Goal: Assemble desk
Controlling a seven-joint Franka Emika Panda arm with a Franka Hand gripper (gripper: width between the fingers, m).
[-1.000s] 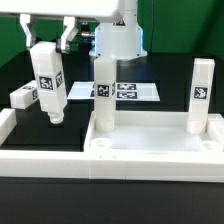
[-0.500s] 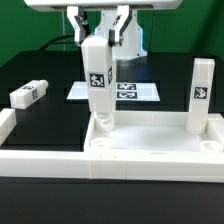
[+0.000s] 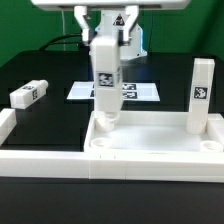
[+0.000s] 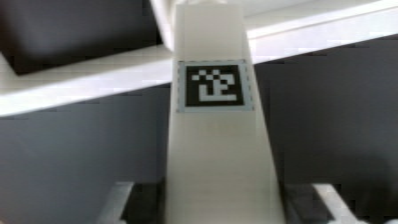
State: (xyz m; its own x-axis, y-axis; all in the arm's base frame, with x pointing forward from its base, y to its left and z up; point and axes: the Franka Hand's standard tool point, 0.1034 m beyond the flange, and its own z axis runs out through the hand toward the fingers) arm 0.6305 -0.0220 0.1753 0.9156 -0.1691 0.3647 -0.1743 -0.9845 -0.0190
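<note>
The desk top (image 3: 150, 160), a white tray with a raised rim and round corner sockets, lies at the front. My gripper (image 3: 105, 38) is shut on the upper part of a white tagged leg (image 3: 106, 80). This leg hangs nearly upright, with its lower end just inside the tray's back left corner. In the wrist view the same leg (image 4: 214, 140) runs out from between the two fingers (image 4: 135, 202) of my gripper (image 4: 222, 205), tag facing the camera. A second leg (image 3: 202, 95) stands upright at the tray's back right corner. A third leg (image 3: 30, 94) lies flat on the table at the exterior view's left.
The marker board (image 3: 142, 91) lies flat behind the tray. A plain white rail (image 3: 8, 125) borders the table at the exterior view's left and joins another rail (image 3: 45, 158) along the front. The robot's base stands behind the gripper.
My gripper has carried the leg from the exterior view's left toward the right, to above the tray's back left corner. It now covers the upright white post seen there a second ago.
</note>
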